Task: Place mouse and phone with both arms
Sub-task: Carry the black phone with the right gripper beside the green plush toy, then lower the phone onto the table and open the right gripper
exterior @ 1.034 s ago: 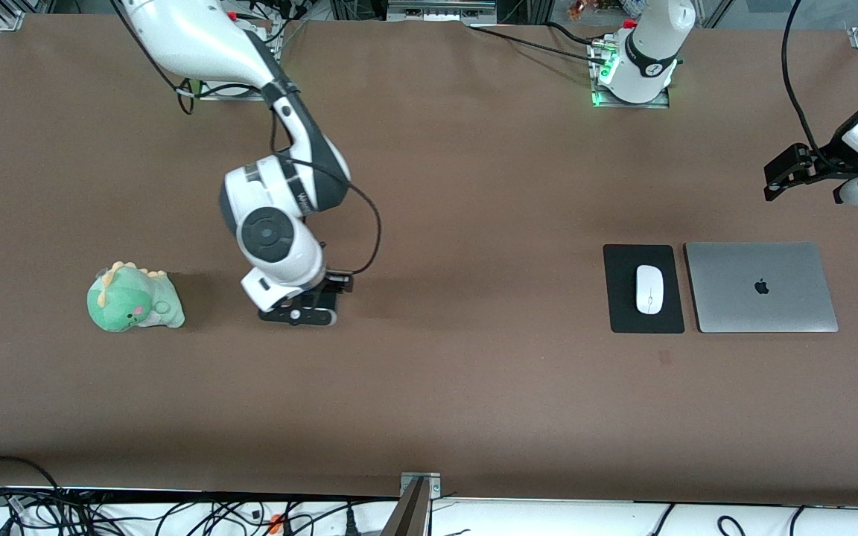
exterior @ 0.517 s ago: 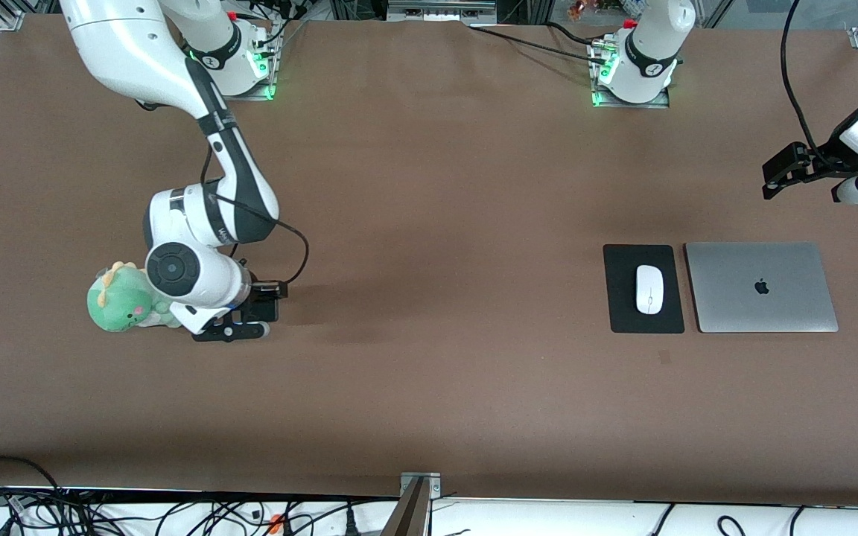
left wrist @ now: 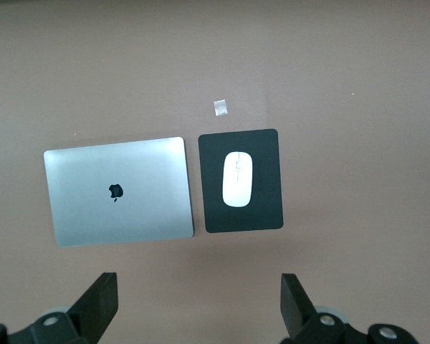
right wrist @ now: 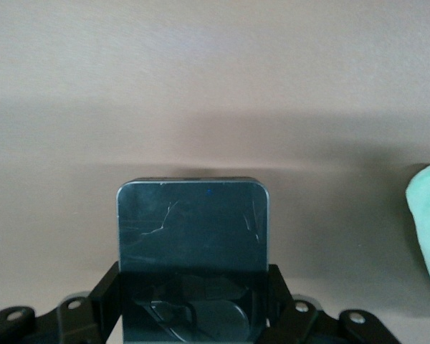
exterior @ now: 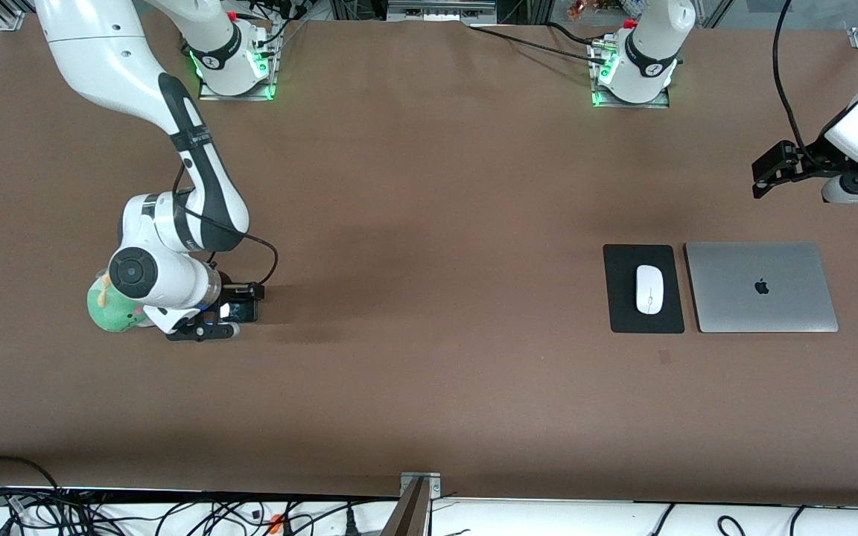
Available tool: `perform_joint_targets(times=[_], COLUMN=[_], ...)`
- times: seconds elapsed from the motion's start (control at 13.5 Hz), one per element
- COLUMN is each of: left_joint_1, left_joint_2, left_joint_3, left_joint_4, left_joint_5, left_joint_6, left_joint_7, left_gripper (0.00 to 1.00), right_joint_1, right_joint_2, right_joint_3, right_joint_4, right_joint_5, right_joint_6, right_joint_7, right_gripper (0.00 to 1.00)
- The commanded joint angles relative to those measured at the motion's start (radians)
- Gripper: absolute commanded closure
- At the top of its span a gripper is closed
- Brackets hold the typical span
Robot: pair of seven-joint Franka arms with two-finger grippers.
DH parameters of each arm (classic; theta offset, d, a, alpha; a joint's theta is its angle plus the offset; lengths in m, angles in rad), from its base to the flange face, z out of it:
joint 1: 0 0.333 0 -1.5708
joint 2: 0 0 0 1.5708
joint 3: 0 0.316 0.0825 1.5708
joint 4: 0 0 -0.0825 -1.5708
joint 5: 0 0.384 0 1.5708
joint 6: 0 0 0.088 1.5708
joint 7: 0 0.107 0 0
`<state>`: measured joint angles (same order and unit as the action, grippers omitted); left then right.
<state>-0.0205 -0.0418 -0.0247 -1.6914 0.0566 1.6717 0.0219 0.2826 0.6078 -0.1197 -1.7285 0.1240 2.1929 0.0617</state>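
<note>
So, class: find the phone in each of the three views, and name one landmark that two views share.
Front view: the phone is held in the right gripper, beside the green plush toy.
Left wrist view: not in it.
Right wrist view: the phone is clamped upright.
Shared landmark: the green plush toy.

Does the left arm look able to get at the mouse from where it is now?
Probably yes. The left claw hangs open above the table near the laptop, and the mouse lies uncovered on the mouse pad with nothing over it. The right claw is busy at its own end, shut on the phone.
</note>
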Motion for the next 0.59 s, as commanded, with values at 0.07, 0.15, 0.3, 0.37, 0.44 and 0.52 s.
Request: perform_joint_targets(times=[0.07, 0.15, 0.3, 0.37, 0.44, 0.52], left_joint_1=[-0.004, -0.003, -0.003, -0.003, -0.003, -0.003], left_joint_2=[-0.012, -0.012, -0.012, -0.012, -0.013, -0.013], left_joint_3=[0.002, 0.002, 0.002, 0.002, 0.002, 0.000], left_joint_4=[0.003, 0.003, 0.003, 0.003, 0.004, 0.004], left_joint_5=[-0.020, -0.020, -0.020, -0.020, -0.020, -0.020], left_joint_6=[-0.024, -0.026, -0.032, -0.033, -0.033, -0.035], left_joint_7=[0.000, 0.001, 0.000, 0.000, 0.000, -0.002], left_gripper=[0.00, 0.00, 0.00, 0.00, 0.00, 0.00], right_joint_1=[-0.017, -0.025, -0.032, -0.036, -0.037, -0.042], right_joint_2=[-0.036, -0.033, -0.020, -0.017, -0.017, -0.010], right_joint_3=[0.012, 0.014, 0.012, 0.014, 0.014, 0.014], right_joint_4=[-0.101, -0.114, -0.125, -0.129, -0.140, -0.143], right_joint_5=[0.025, 0.025, 0.025, 0.025, 0.025, 0.025], right_joint_6=[0.105, 0.131, 0.159, 0.172, 0.186, 0.202], right_joint_7=[-0.022, -0.022, -0.023, -0.026, -0.026, -0.026], right_gripper=[0.39, 0.39, 0.39, 0.39, 0.39, 0.38])
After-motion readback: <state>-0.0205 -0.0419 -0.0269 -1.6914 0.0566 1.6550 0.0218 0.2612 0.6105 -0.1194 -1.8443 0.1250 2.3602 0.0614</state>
